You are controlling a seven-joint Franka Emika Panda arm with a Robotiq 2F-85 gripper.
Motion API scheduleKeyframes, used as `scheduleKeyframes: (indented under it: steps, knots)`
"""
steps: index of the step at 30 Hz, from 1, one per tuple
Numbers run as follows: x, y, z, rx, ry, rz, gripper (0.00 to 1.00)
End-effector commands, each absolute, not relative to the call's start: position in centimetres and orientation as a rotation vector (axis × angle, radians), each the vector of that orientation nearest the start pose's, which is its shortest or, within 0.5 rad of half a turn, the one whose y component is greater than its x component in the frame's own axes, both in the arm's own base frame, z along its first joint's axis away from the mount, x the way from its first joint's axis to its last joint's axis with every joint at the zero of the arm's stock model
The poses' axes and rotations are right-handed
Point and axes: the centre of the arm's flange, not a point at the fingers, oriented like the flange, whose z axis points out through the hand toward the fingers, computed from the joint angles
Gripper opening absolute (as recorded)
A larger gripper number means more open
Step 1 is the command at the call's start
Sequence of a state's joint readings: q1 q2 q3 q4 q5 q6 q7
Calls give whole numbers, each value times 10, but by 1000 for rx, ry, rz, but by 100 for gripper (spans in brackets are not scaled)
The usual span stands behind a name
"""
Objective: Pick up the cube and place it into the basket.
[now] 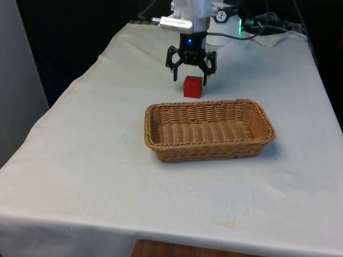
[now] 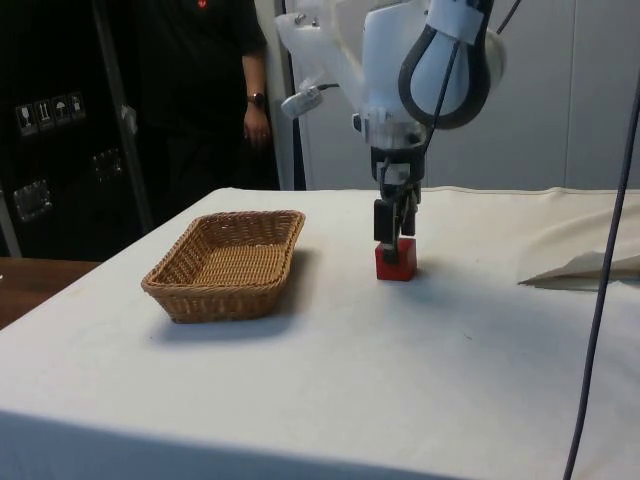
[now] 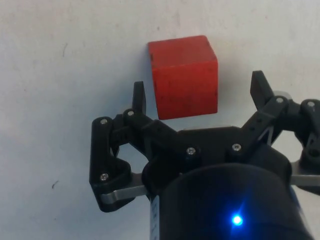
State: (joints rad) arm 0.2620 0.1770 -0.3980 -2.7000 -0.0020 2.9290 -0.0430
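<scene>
Gripper (image 1: 190, 78) first: mine hangs wide open and empty just above the cube, fingers spread to either side so they can drop around it. Under everything lies the white-clothed surface (image 1: 96, 160). My oblong woven wicker basket (image 1: 208, 130) sits empty, near the cube, a short carry away. Smallest, the small red cube (image 1: 193, 87) rests on the cloth beyond the basket.

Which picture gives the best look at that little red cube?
The wrist view: the red cube sits large between the open fingers. The front view shows it small, behind the wicker basket. The side view shows it partly behind the gripper.
</scene>
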Motion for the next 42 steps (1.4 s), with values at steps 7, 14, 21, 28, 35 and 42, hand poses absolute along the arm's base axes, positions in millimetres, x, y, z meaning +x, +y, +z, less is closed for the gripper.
scheduleKeyframes:
  steps: [7, 14, 21, 28, 35, 42]
  knots:
    - [408, -63, 184, -3211, 128, -108, 100]
    - [406, -60, 177, -3213, 131, -91, 100]
    - [405, -58, 172, -3217, 130, -82, 100]
    - [407, -59, 171, -3224, 123, -75, 47]
    - [406, -57, 173, -3220, 127, -97, 3]
    - [408, -58, 177, -3220, 129, -95, 3]
